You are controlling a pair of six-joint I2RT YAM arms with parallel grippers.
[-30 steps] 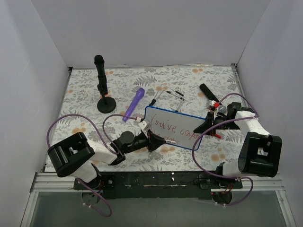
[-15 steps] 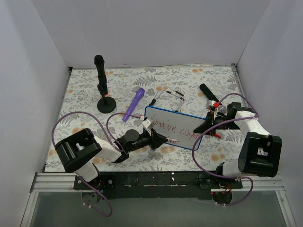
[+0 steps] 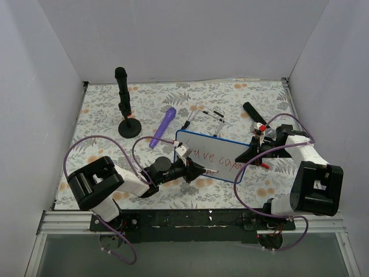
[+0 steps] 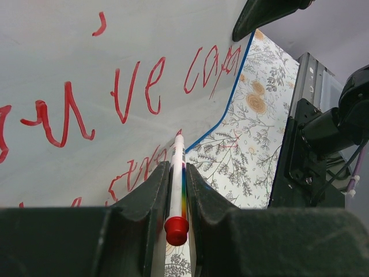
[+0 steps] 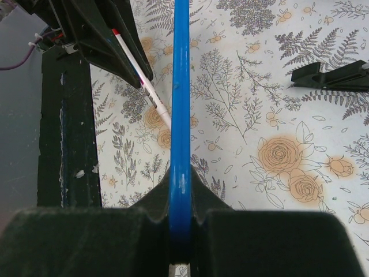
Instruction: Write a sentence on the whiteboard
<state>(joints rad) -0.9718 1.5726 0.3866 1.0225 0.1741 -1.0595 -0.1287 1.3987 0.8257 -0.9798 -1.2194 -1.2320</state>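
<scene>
The whiteboard [image 3: 199,145] stands tilted on the floral table, its blue rim [image 5: 181,86] pinched edge-on by my right gripper [image 5: 180,184], which is shut on it at the board's right end [image 3: 249,154]. The sentence [image 3: 216,160] runs in red script, "You've" and a few more letters on top [image 4: 132,86], with a second line begun below. My left gripper [image 4: 176,173] is shut on a white marker [image 4: 176,184] with a red end cap. Its tip touches the board's lower part near the bottom edge. In the top view this gripper [image 3: 199,169] sits at the board's near edge.
A black microphone stand [image 3: 124,104] rises at the back left. A purple microphone [image 3: 164,127] lies just left of the board. Small black pieces [image 3: 253,111] lie behind the board, and a black clip [image 5: 331,75] rests on the cloth to the right.
My left arm has slid to the right along the board's near edge with the marker, most of it in the first half second. The right gripper and the board have not moved.
</scene>
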